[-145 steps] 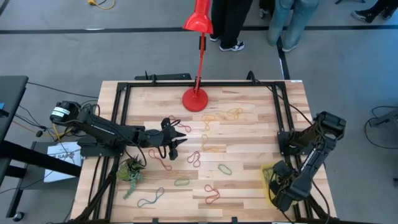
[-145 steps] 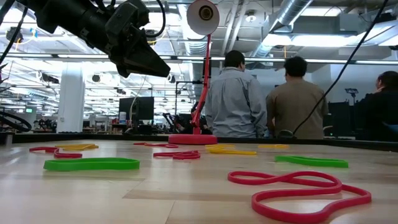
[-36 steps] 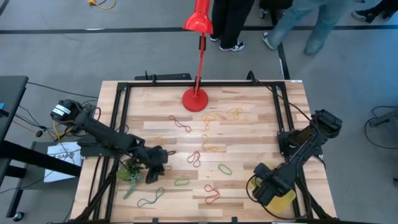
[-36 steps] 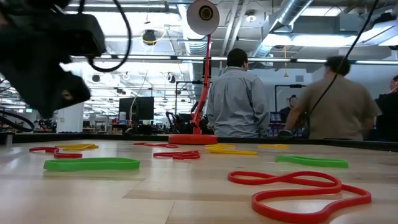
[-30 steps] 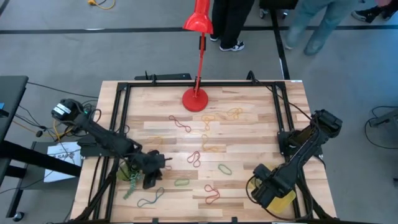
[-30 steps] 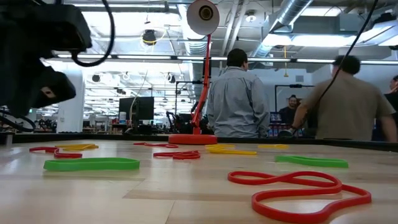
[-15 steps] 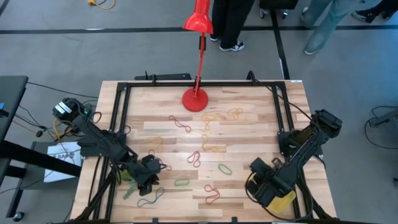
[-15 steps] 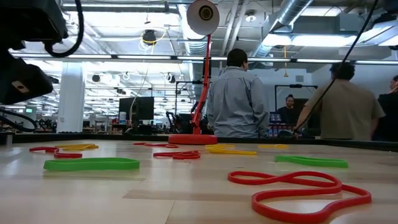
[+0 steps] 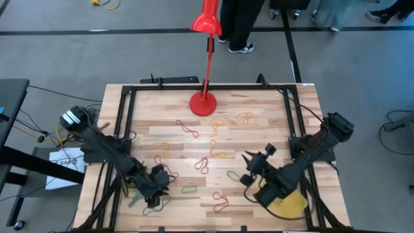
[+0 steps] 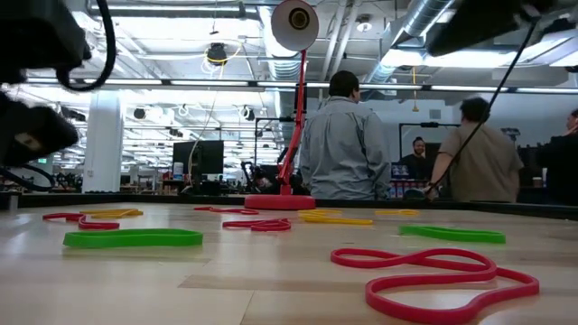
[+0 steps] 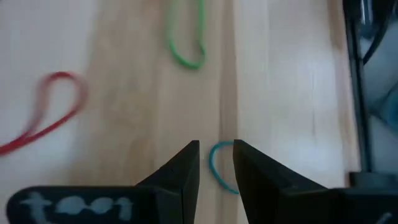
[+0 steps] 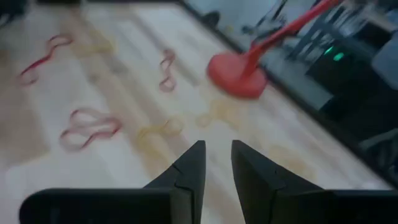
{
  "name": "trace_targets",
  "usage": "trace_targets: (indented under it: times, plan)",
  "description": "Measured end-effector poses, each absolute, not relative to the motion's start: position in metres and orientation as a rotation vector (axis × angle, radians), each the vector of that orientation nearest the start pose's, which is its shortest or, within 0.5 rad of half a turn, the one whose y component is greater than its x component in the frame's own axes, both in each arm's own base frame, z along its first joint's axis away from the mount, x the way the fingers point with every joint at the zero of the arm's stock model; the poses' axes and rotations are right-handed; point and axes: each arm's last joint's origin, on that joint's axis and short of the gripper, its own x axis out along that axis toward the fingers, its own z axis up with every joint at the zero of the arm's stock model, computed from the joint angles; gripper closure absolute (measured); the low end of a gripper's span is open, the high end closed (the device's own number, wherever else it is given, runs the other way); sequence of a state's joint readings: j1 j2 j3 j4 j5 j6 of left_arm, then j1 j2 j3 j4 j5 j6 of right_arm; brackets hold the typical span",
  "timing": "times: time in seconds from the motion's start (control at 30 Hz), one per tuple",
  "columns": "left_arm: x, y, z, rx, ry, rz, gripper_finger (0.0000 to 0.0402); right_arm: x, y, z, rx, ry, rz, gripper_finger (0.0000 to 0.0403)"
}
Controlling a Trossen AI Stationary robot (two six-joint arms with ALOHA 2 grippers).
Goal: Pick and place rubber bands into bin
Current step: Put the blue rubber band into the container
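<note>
From above, the left gripper (image 9: 157,189) hangs over a blue band (image 9: 155,207) near the surface's front-left; the bin (image 9: 288,202) sits front-right under the right arm. At its wrist, the fingers (image 11: 184,171) stand slightly spread, empty. Reaching stage; next, lower and pinch.

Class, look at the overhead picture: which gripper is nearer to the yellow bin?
Right. The right gripper hangs just beside the bin at the table's right front corner; the left gripper is far across the table, over a blue-grey rubber band.
</note>
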State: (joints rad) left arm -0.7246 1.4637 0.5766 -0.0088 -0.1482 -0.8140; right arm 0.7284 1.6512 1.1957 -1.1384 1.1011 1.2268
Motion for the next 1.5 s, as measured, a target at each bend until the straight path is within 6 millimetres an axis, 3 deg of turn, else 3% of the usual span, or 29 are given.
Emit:
trace_targets:
  times: [0.23,0.6,0.83,1.03,1.33,1.5]
  plan:
    - [0.203,-0.177,0.118,-0.309,1.062,-0.189,0.0315,0.251,0.145,0.232,-0.187,0.633,-0.81,0.0332]
    - [0.205,-0.178,0.117,-0.269,1.08,-0.146,0.0315,0.27,0.114,0.232,-0.156,0.649,-0.914,0.0332]
    - [0.202,-0.176,0.115,-0.154,1.098,-0.169,0.0315,0.28,0.106,0.231,-0.045,0.632,-0.924,0.0332]
    - [0.201,-0.175,0.114,-0.081,1.089,-0.193,0.0315,0.286,0.1,0.228,0.101,0.758,-0.872,0.0332]
    - [0.196,-0.179,0.113,0.052,1.057,-0.239,0.0317,0.29,0.089,0.227,0.123,0.768,-0.902,0.0332]
    - [0.194,-0.181,0.113,0.075,1.051,-0.246,0.0358,0.291,0.09,0.227,0.163,0.776,-0.886,0.0332]
